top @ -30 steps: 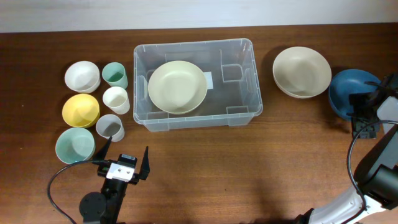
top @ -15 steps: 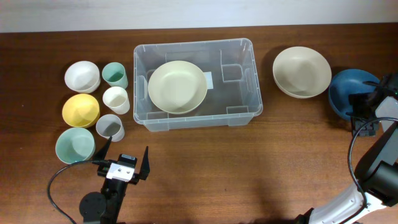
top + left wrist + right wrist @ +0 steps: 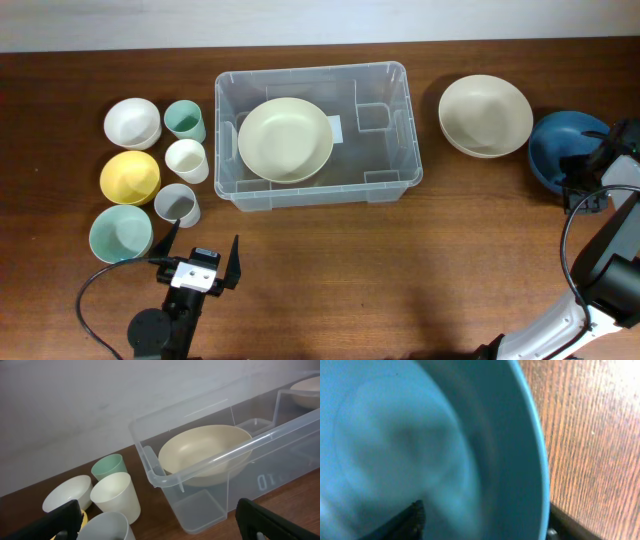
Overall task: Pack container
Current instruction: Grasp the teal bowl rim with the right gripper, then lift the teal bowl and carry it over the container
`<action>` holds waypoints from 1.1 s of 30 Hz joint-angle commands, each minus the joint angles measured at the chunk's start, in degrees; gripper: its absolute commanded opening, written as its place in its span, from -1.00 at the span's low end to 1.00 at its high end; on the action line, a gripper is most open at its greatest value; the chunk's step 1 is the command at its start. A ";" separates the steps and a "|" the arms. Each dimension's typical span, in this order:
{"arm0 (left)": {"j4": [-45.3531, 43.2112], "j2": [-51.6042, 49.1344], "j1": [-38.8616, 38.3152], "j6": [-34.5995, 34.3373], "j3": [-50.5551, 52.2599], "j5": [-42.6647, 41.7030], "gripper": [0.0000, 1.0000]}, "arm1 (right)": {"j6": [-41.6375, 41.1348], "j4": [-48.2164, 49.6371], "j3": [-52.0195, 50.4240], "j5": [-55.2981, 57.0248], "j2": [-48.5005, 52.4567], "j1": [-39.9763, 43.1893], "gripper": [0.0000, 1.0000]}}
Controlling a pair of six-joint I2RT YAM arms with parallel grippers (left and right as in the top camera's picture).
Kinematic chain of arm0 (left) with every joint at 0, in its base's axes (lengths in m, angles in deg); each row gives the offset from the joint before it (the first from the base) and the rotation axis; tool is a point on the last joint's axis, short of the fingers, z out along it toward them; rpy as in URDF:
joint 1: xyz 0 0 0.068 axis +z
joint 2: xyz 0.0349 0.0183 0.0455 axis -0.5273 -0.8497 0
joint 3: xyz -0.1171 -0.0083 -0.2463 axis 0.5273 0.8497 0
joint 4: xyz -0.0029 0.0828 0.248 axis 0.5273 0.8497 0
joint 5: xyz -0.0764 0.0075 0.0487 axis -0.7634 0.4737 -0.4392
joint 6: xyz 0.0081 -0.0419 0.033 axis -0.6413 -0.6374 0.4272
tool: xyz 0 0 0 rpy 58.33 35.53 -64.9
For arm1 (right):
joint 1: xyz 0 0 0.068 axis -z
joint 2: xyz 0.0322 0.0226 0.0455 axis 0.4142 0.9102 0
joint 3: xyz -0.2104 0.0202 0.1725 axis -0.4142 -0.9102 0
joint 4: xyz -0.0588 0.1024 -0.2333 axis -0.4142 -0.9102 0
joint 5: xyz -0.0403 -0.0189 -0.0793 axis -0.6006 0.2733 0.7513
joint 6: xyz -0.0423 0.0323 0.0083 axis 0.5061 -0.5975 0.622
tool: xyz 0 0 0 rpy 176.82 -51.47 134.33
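**Plastic tub part-packed; right claw at the blue bowl**

Container [image 3: 372,152]: stands toward the far edge of the bench [image 3: 400,270], about midway along it, open side up. It is clear plastic and rectangular with rounded corners, has a thick rolled rim and moulded ribs, and is much the largest item present. A white label shows through the base.

Handling, as a judgement: light for its bulk, with walls that probably flex if squeezed mid-span and a smooth surface that will be slippery. The sound place to take hold is the thick rim, at a short end or near a corner, where it is stiffest. For packing it need not be lifted at all.

Contents: one cream bowl [image 3: 285,139] lies in the left half. The right half is bare.

Awaiting packing:
- A second cream bowl [image 3: 485,115] is just beside the container, toward the far right corner.
- A blue bowl [image 3: 560,148] sits at the right edge.
- White [image 3: 132,122], yellow [image 3: 130,176] and pale green [image 3: 120,233] bowls line the left side.
- Three cups [image 3: 186,159] stand between those bowls and the container.

Right claw [image 3: 485,521]: its fingers stand one inside and one outside the blue bowl's wall. Whether they press on it cannot be told.

Left claw [image 3: 199,250]: spread wide and empty, near the front edge, just short of the container's near left corner.
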 commanded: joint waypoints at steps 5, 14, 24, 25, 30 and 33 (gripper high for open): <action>0.02 0.17 0.39 -0.61 0.39 -0.85 0.99 | -0.07 0.20 -0.31 1.14 0.63 0.26 -0.15; 0.02 0.17 0.39 -0.61 0.39 -0.85 1.00 | -0.11 -0.35 -0.22 1.03 0.61 1.49 -0.80; 0.02 0.17 0.39 -0.61 0.39 -0.85 0.99 | 2.62 -5.07 2.64 0.44 -0.35 6.36 -0.92; 0.02 0.17 0.39 -0.61 0.39 -0.85 0.99 | 3.58 -5.42 3.30 0.44 -0.76 6.69 -0.93; 0.02 0.17 0.39 -0.61 0.39 -0.85 0.99 | 4.44 -8.68 7.69 -0.04 -3.45 7.80 -0.93; 0.02 0.17 0.39 -0.61 0.39 -0.85 0.99 | 5.75 -10.23 11.08 -3.02 -5.95 8.20 -0.92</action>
